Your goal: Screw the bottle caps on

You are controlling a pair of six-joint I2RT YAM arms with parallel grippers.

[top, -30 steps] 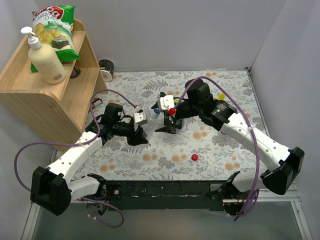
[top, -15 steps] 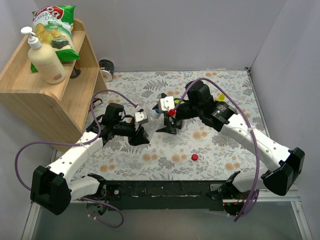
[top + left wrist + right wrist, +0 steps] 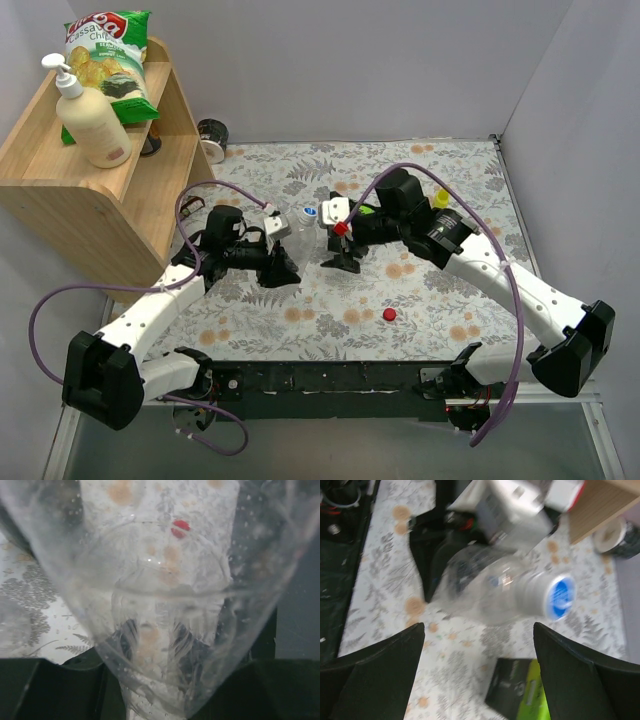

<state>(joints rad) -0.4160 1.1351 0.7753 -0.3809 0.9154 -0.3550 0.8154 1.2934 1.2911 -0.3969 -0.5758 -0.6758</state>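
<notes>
My left gripper is shut on a clear plastic bottle and holds it tilted above the table. The bottle fills the left wrist view, with the fingers at the bottom corners. A blue cap sits on the bottle's neck, and it also shows in the right wrist view. My right gripper is open and empty, just right of the bottle and apart from it; in its own view the jaws stand wide. A red cap lies loose on the table, and shows through the bottle. The other bottles are visible in the top view.
A black-and-green object lies on the floral mat under my right gripper. A yellow squeeze bottle's tip shows behind the right arm. A wooden shelf with a cream pump bottle and a chip bag stands at the far left.
My right gripper has drawn back to the right. My left gripper has turned the bottle slightly toward the far side.
</notes>
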